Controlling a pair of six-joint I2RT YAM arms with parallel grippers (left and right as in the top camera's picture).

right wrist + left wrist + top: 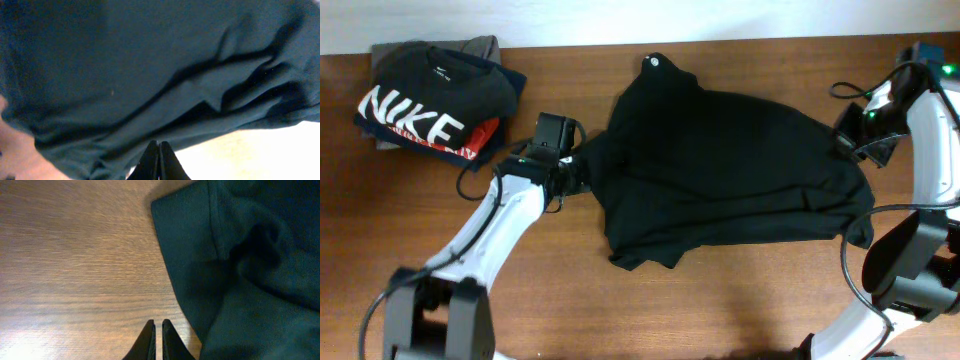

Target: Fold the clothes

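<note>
Treating the clothes (720,170) as light, limp, unslippery cloth, sprawled crumpled across the middle of the desk (720,320); best pinched at a sleeve edge or hem corner. Finding the left tool (157,323) clenched empty over bare wood beside the cloth, the right tool (159,146) clenched too, perhaps nipping fabric

- A brown wood-grain surface (720,310) fills nearly the whole overhead view.
- A pale strip (620,20) runs along its far edge.
- Soft, even light falls on the wood, with faint sheen.
</note>
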